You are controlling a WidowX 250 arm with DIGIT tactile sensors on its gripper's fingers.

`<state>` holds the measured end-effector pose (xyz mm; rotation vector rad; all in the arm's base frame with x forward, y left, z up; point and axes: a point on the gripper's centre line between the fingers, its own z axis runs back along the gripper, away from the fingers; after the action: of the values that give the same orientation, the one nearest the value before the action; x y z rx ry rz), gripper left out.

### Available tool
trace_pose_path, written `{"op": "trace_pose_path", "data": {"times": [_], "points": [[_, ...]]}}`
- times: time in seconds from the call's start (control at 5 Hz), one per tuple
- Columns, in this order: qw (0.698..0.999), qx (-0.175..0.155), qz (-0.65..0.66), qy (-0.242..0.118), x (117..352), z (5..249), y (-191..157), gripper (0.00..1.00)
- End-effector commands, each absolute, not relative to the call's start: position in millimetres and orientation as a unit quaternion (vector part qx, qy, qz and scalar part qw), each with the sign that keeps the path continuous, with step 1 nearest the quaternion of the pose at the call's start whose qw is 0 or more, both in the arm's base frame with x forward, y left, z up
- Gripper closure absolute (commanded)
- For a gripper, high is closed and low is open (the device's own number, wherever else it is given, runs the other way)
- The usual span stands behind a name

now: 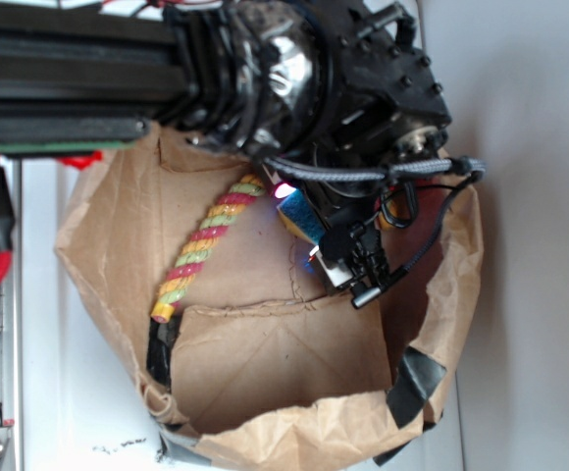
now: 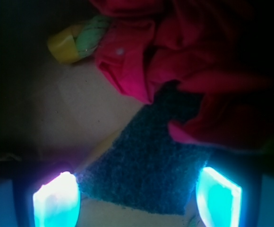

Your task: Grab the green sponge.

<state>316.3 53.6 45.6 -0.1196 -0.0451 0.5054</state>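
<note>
The arm reaches down from the upper edge of the exterior view into a crumpled brown paper bag [image 1: 265,392] that lies opened out on a pale desk [image 1: 530,294], and its gripper [image 1: 348,260] sits low over the bag's floor near the bag's right wall. In the wrist view the gripper [image 2: 137,201] stands wide, its two glowing fingers [image 2: 56,201] set apart at the lower left and lower right corners of the picture, and the green sponge [image 2: 149,175] lies between them with its dark scouring face up. The sponge's left corner comes right up to the left finger, and its right edge reaches close to the right finger; whether either finger actually touches it cannot be told. A thin pale yellow strip of foam shows along the sponge's left edge. The sponge rests on the brown paper floor of the bag, and its far corner runs under the folds of a red fabric flower [image 2: 189,56], which fills the upper right of the wrist view and overlaps the sponge's upper right side. Just left of the flower lies the end of a twisted rope [image 2: 75,42], capped in yellow with a green strand behind it. In the exterior view the rope [image 1: 206,240] runs in red, yellow and green twists from near the arm down toward the bag's left wall, its lower end near a strip of black tape [image 1: 162,348]. Another piece of black tape [image 1: 417,383] hangs on the bag's lower right rim. The sponge itself is partly hidden by the gripper in the exterior view.
</note>
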Motion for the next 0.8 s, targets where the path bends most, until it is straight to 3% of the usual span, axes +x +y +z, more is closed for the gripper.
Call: {"op": "trace_pose_path", "data": {"times": [0.0,0.6], "points": [[0.961,-0.062,0.265,-0.051,325.3,63.6,65.6,1.0],[0.965,-0.062,0.246,-0.062,323.9,66.3,68.3,1.0]]}}
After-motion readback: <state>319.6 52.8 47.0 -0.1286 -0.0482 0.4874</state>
